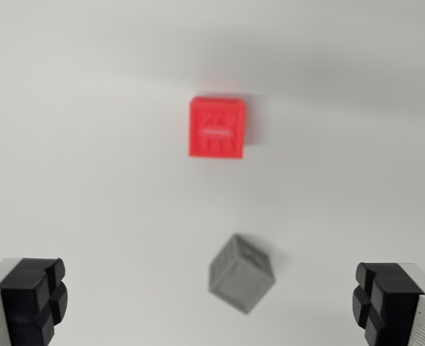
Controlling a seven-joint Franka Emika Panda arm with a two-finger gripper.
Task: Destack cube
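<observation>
Looking straight down from the wrist camera, we've got a plain white bench [68,144] filling pretty much the whole picture. Whole thing is a bit soft and blurry, so we can't read fine detail.

Far on the wrist view's left, bottom corner, we see one of the black fingers [32,299] with its grey mount behind it. Nothing is touching it.

Moving toward the middle, the red cube [217,127] sits on the bench in the upper centre, pretty square to the camera. We can make out some raised lines or lettering on its top face but can't read it.

Below it and slightly to the wrist view's right there's the grey cube [241,272], turned at an angle so it looks like a diamond. The two cubes are apart, not stacked, both lying on the bench on their own.

Far on the wrist view's right, the other black finger peeks in at the bottom corner. So the gripper [212,303] is spread wide, released, holding nothing. The grey cube lies roughly between the two fingers in the picture, clear of both.
</observation>
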